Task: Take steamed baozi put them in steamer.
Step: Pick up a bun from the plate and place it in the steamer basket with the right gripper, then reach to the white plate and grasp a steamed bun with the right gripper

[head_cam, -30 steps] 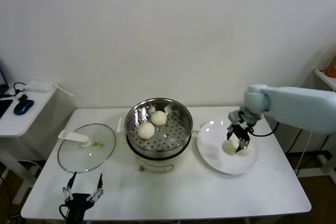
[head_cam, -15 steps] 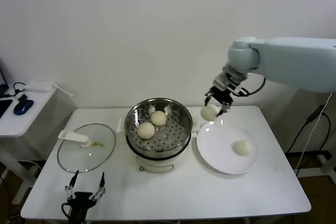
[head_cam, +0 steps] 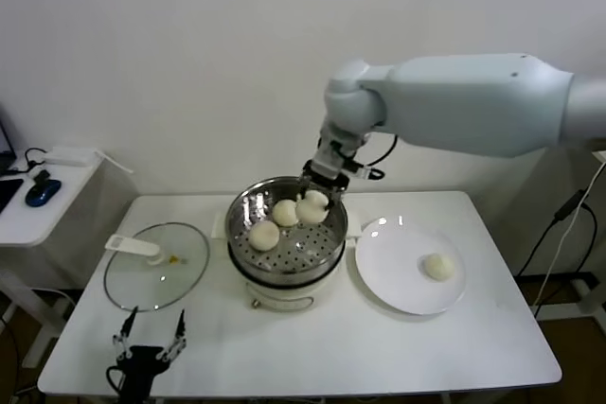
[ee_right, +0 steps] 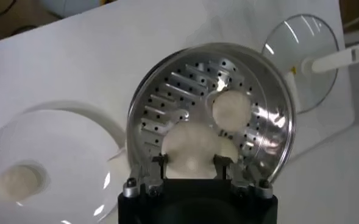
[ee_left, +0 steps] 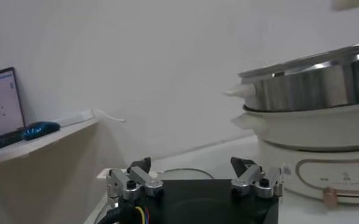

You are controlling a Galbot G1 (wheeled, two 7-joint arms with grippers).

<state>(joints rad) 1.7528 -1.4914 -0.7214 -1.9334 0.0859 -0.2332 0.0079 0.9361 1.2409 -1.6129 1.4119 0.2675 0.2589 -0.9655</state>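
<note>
We count four baozi in all: two lying in the steamer (head_cam: 287, 234), at (head_cam: 263, 235) and (head_cam: 285, 212); one held above it (head_cam: 311, 207); one on the plate (head_cam: 407, 272), at (head_cam: 435, 266); one steamer, one plate, one glass lid (head_cam: 156, 267); two grippers, (head_cam: 319, 198) and (head_cam: 150, 340).

A plain white wall (head_cam: 189, 63) fills the background behind a white table (head_cam: 312, 342). At the left edge stands a higher white side desk (head_cam: 38, 205) holding a blue mouse (head_cam: 42, 192) and black cables. Brown floor (head_cam: 568, 366) shows at the lower right corner.
</note>
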